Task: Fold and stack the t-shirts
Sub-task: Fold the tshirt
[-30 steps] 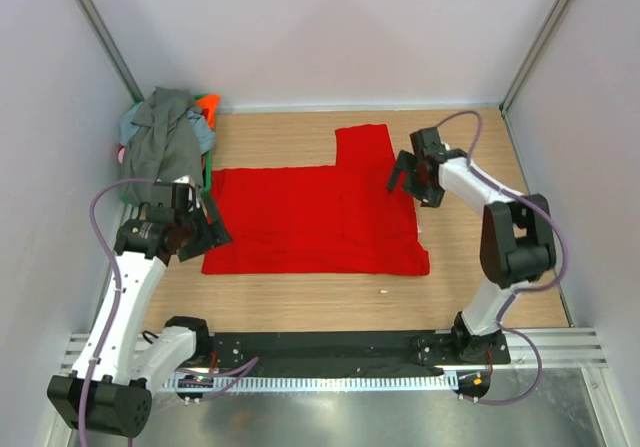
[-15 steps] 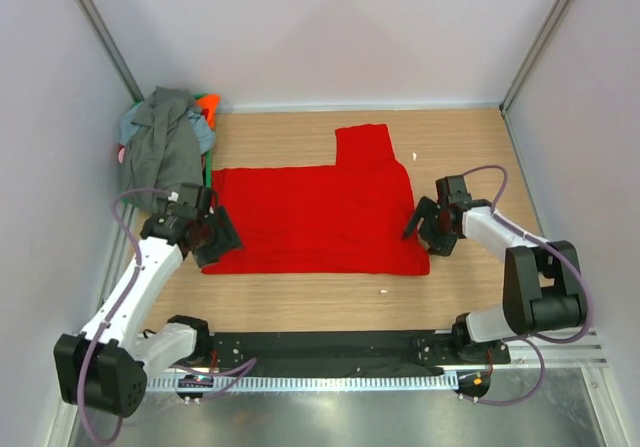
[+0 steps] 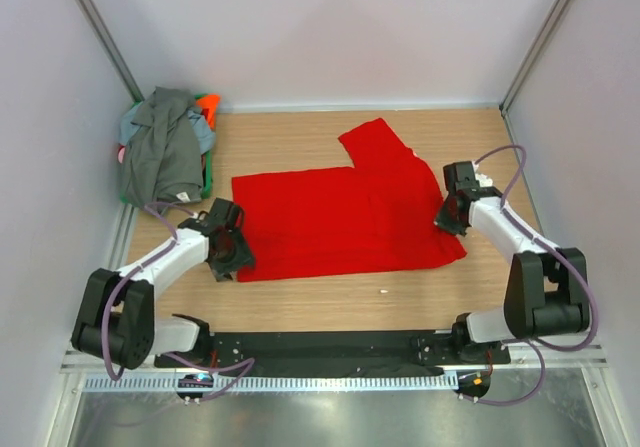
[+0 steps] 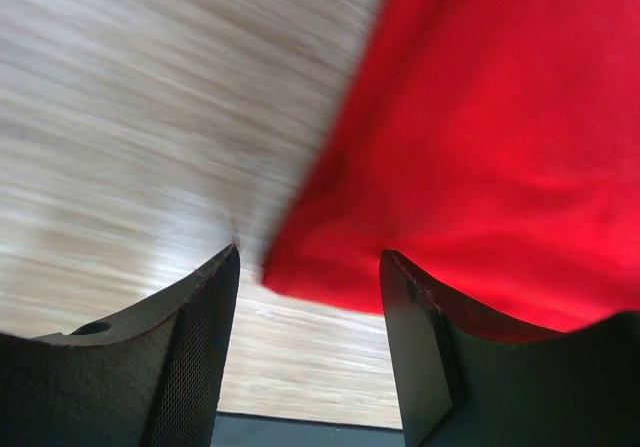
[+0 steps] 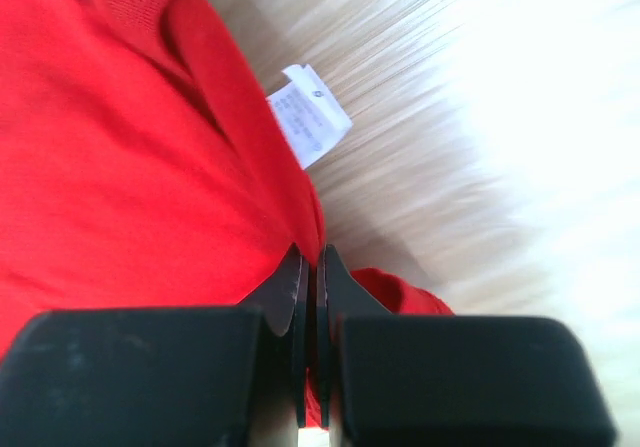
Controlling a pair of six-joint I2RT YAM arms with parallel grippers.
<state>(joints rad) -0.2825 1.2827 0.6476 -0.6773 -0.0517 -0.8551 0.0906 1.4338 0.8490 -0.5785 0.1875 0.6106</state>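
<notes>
A bright red t-shirt (image 3: pixel 340 222) lies spread flat on the wooden table, one sleeve pointing to the back. My right gripper (image 3: pixel 447 219) is low at its right edge, shut on the red t-shirt; in the right wrist view the jaws (image 5: pixel 312 257) pinch a fold of red cloth (image 5: pixel 120 147) near the white label (image 5: pixel 310 115). My left gripper (image 3: pixel 238 259) is at the shirt's near-left corner and stands open. In the left wrist view that corner (image 4: pixel 330 277) lies just past the gap between the fingers (image 4: pixel 308 257). More t-shirts lie heaped at the back left, a dark grey one (image 3: pixel 165 152) on top.
The heap sits on a green bin (image 3: pixel 207 179) against the left wall, with orange (image 3: pixel 208 105) and light blue cloth showing. A small white scrap (image 3: pixel 383 291) lies on the table in front of the red shirt. Walls close in the left, back and right.
The right gripper came down the shirt's right edge and shut on it. The red shirt slid right and turned slightly. The left gripper moved right to the near-left corner, narrowing a little.
</notes>
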